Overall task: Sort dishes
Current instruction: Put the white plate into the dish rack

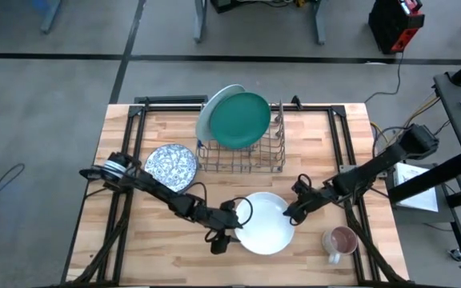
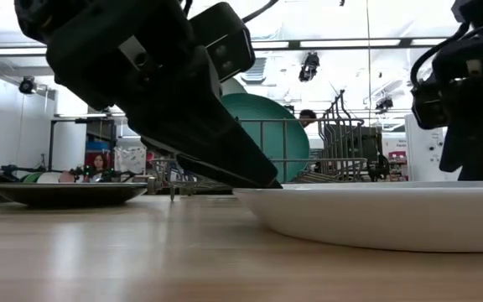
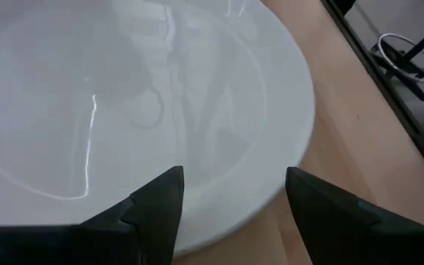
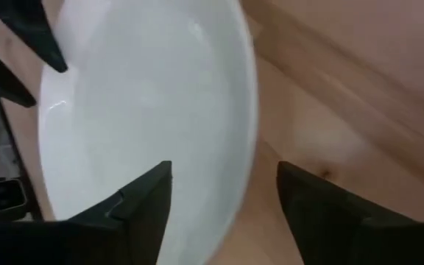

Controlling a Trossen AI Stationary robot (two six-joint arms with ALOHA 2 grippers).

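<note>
- In the low view the left arm's dark bulk blocks part of the wire rack (image 2: 346, 147), and only part of the dark teal-green plate (image 2: 279, 134) shows past it.
- From above, the pale mint plate (image 1: 207, 112) is just a sliver behind the teal plate in the rack.
- The white plate (image 1: 266, 224) lies flat on the wooden table (image 1: 134, 240), near its front edge.
- The left gripper (image 3: 234, 195) is spread open, its 2 fingers straddling the plate's rim, gripping nothing.
- The right gripper (image 4: 223, 195) is likewise open over the opposite rim, 1 finger above the plate, 1 above bare wood.
- The blue-and-white speckled dish (image 1: 171, 165) sits left of the rack.
- A mug (image 1: 340, 240) stands near the white plate's right side.
</note>
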